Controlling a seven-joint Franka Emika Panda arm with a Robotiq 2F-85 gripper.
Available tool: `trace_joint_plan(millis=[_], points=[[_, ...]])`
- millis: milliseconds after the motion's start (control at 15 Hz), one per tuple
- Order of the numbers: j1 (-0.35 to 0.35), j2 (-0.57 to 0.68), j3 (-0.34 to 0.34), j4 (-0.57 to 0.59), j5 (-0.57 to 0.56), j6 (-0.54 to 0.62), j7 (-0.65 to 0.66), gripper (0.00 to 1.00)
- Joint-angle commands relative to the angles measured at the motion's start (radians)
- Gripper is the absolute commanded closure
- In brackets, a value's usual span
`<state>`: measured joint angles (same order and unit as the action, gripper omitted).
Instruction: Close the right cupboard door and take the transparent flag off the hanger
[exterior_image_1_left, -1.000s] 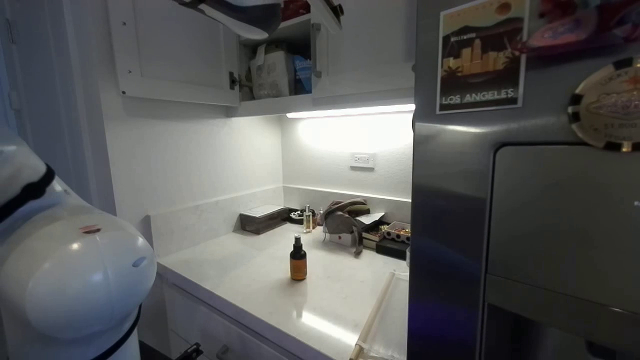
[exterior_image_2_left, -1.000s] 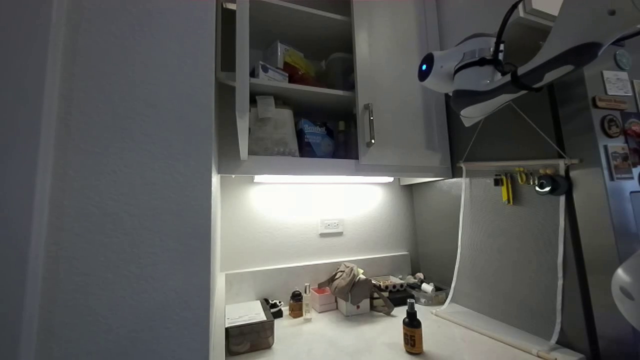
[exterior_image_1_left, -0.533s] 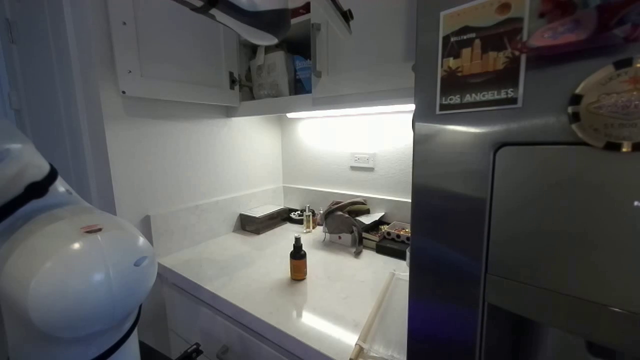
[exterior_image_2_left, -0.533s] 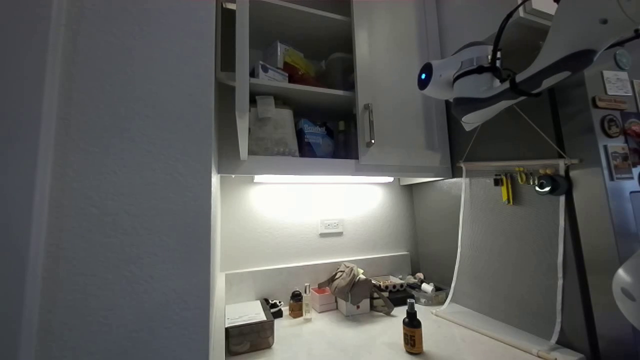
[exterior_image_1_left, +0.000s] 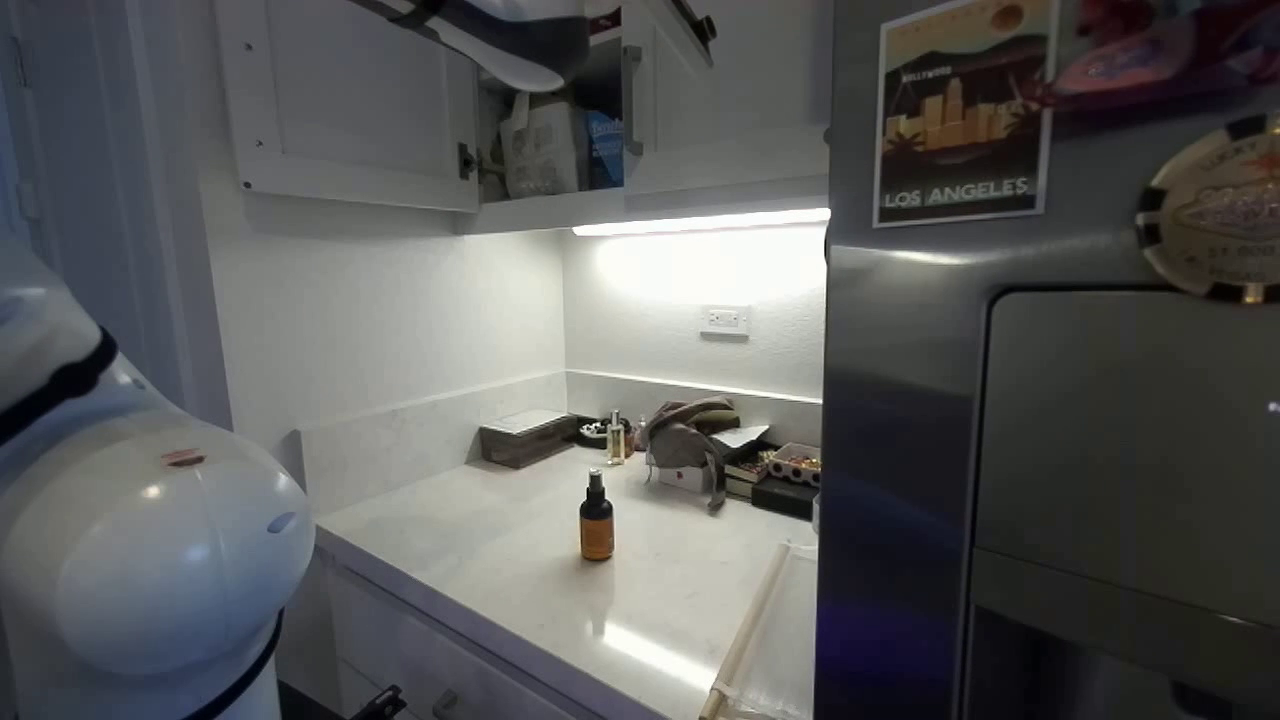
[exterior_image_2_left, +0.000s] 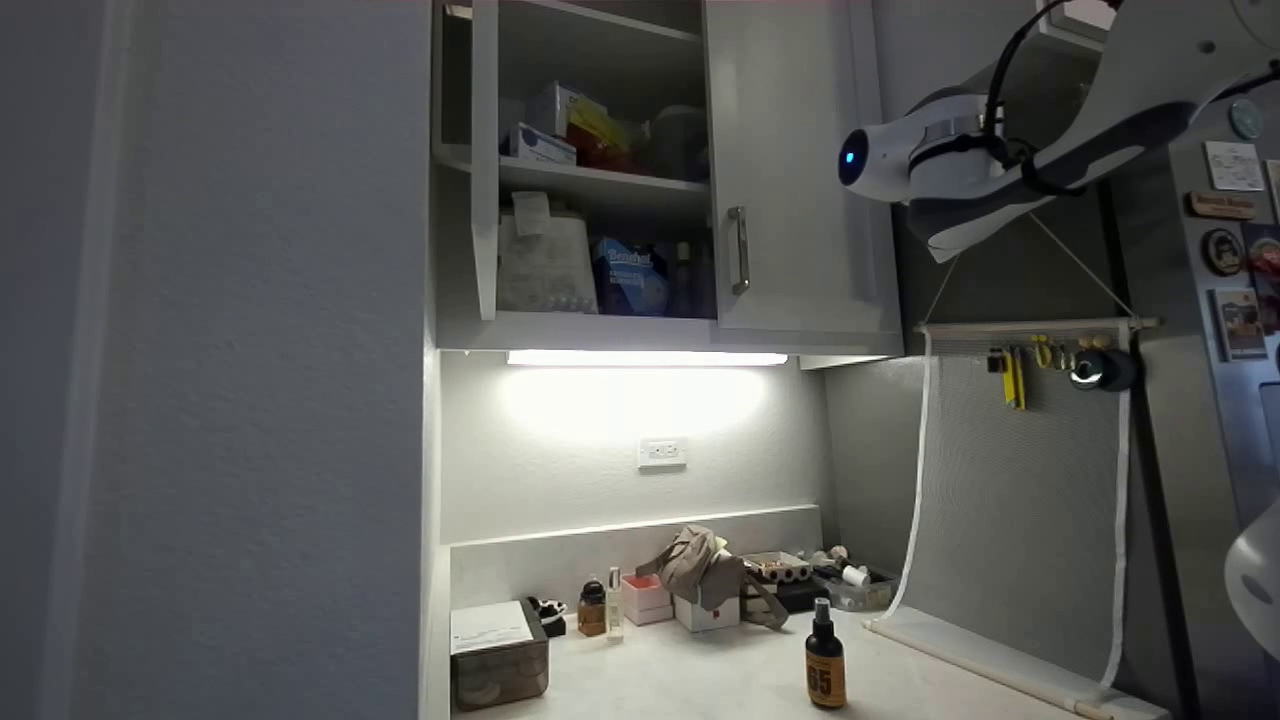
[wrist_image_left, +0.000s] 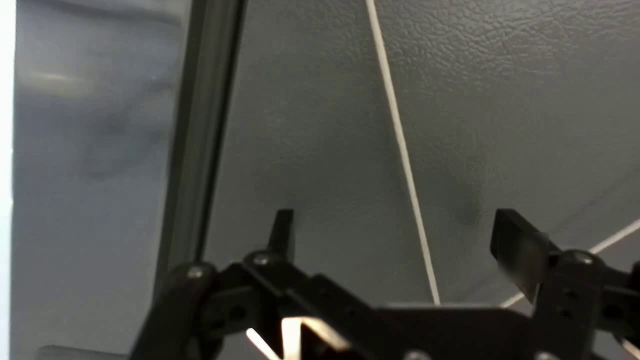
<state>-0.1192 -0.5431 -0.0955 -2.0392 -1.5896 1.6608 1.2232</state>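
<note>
Gripper (wrist_image_left: 393, 217) with fingertips wide apart, before the grey fridge side (wrist_image_left: 300, 125); across the gap in the wrist view, a pale cord (wrist_image_left: 408, 170) (depth between the two not readable). In an exterior view: the hanger (exterior_image_2_left: 1030, 327), high above the right edge of the counter (exterior_image_2_left: 700, 680). Hung from the hanger: the transparent flag (exterior_image_2_left: 1020, 500), with tan lower strip (exterior_image_2_left: 980, 667) on the counter near that edge. Above the back edge, toward the right corner: the right cupboard door (exterior_image_2_left: 805, 150), closed.

The tool (wrist_image_left: 394, 234) is black, the flag (exterior_image_2_left: 1022, 500) white-edged, a box (exterior_image_1_left: 795, 471) dotted.
</note>
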Motion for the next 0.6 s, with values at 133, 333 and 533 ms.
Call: trace_joint_plan(millis=[133, 333, 533], points=[[0.011, 0.005, -0.009, 0.001, -0.029, -0.018, 0.028, 0.00], [0.010, 0.004, -0.012, 0.001, -0.035, -0.019, 0.029, 0.00], [0.010, 0.004, -0.014, 0.000, -0.046, -0.018, 0.032, 0.00]])
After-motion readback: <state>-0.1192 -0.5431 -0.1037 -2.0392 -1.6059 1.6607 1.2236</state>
